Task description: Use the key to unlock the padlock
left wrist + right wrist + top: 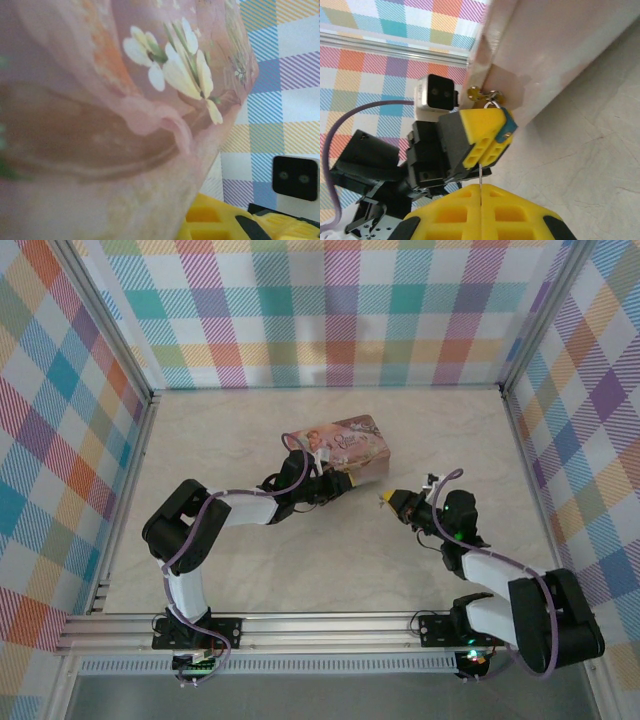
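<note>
Evidently the job is sitting at its midpoint: the lock is being held, and the unlocking itself is not yet done. The left pincer [496, 134] is pressing its yellow fingers together at the corner of the pink tin [555, 55] and looks to be clamping the padlock [506, 126]. A bluish edge is showing at the fingertips and the thin shackle [493, 105] is poking out above them, too small to say whether it is seated.

Small brass pieces [477, 93] are hanging just beside the shackle, against the tin. I cannot tell whether those are spare keys.

The right pincer [480, 197] is hovering near the left one, apart from it and pointing at the lock. Its fingers are squeezing down to a seam with a thin sliver [480, 176] standing out of it. That is probably the key seen edge-on, though the pictures are not settling it.

From above, both pincers are facing each other over the bench [300, 560] at the tin's near-right end, without touching.

By my reckoning, this is remaining: lining the blade up with the keyhole, which is hidden; pushing it in; turning it; and freeing the shackle.
</note>
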### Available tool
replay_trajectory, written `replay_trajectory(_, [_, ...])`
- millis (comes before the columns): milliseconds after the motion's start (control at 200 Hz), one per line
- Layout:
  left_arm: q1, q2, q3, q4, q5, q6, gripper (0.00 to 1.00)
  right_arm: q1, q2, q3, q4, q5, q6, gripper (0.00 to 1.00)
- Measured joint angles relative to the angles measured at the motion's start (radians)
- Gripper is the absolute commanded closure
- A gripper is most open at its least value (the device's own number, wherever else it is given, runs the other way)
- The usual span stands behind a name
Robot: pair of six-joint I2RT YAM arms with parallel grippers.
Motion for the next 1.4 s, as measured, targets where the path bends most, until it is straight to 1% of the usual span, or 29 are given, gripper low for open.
replay_trajectory(140, [0.001,0.000,0.012,0.006,0.004,-0.017,0.86,0.000,0.124,0.000,0.101,0.000,0.021,1.00])
replay_trajectory(370, [0.001,0.000,0.018,0.017,0.006,-0.031,0.86,0.008,0.393,0.002,0.367,-0.014,0.098,1.00])
replay_trajectory(490, [0.001,0.000,0.018,0.034,0.007,-0.043,0.86,0.018,0.478,0.021,0.452,-0.027,0.128,1.00])
replay_trajectory(820, [0.001,0.002,0.018,0.056,0.007,-0.059,0.86,0.043,0.487,0.055,0.537,-0.030,0.138,1.00])
replay_trajectory(1400, [0.001,0.032,0.018,0.150,0.006,-0.111,0.86,0.060,0.486,0.077,0.538,-0.029,0.164,1.00])
